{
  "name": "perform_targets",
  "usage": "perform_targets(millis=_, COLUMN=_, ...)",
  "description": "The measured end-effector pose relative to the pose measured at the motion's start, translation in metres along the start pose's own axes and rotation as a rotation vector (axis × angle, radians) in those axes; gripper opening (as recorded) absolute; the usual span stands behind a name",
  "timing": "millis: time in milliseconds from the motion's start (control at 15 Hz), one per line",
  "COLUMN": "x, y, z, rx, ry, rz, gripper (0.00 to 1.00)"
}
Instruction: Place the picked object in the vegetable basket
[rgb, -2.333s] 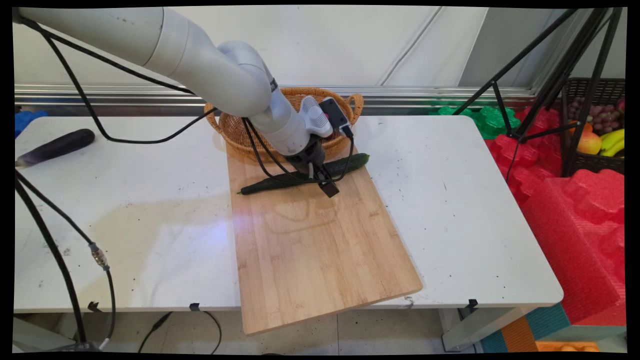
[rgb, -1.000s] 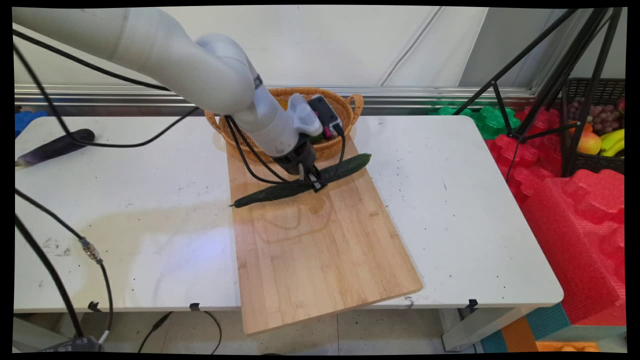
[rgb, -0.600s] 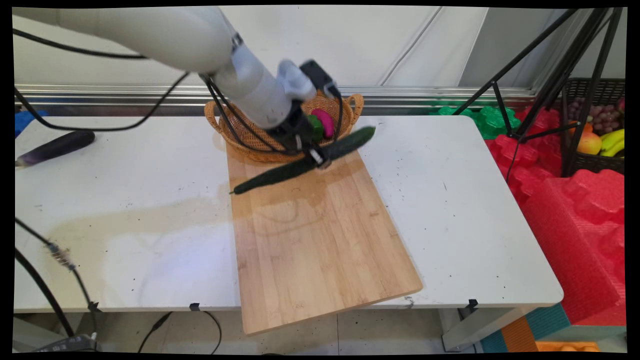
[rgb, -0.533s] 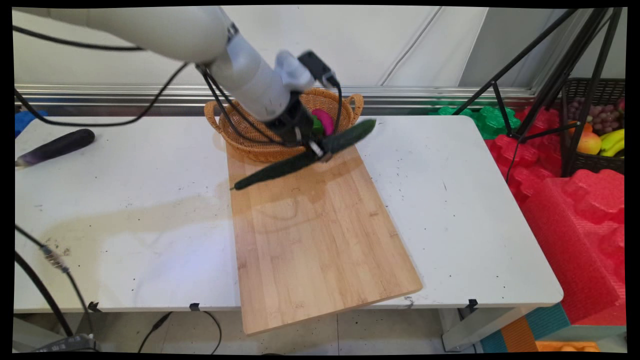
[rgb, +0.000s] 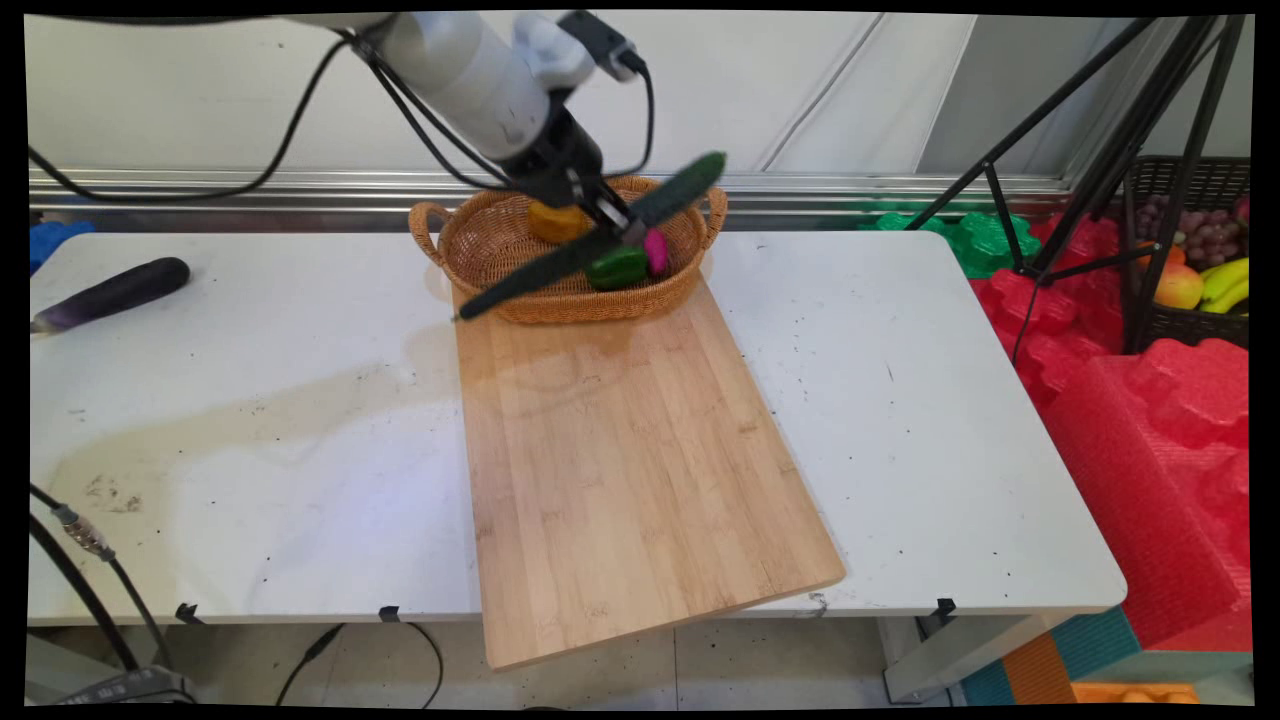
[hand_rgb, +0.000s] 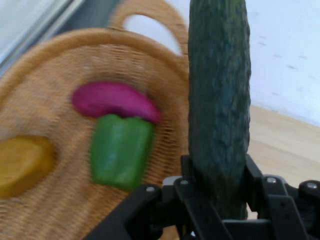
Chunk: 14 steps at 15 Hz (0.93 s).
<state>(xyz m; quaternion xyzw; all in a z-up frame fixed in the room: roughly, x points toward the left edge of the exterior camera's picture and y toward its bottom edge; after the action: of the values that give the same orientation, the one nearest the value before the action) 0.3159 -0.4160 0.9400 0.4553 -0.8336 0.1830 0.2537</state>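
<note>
A long dark green cucumber is held clamped near its middle by the gripper, lifted clear of the wooden cutting board and tilted, its higher end toward 2 o'clock and its lower tip toward 8 o'clock. It is carried above the wicker basket, which sits at the 12 o'clock end of the board. In the basket are seen a green pepper, a magenta piece and a yellow-orange piece. An eggplant lies at the white table's 9 o'clock edge
</note>
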Motion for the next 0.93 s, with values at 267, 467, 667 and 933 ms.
perform_targets(millis=267, x=0.007, y=-0.035, z=0.006, rx=0.057, ry=0.006, rz=-0.039, gripper=0.0)
perform_targets(millis=467, x=0.01, y=-0.057, z=0.021, rx=0.092, ry=-0.007, rz=-0.059, gripper=0.0)
perform_targets(millis=667, x=0.012, y=-0.079, z=0.05, rx=0.111, ry=-0.033, rz=-0.073, gripper=0.0)
perform_targets(millis=933, x=0.015, y=-0.096, z=0.079, rx=0.116, ry=-0.048, rz=-0.085, gripper=0.0)
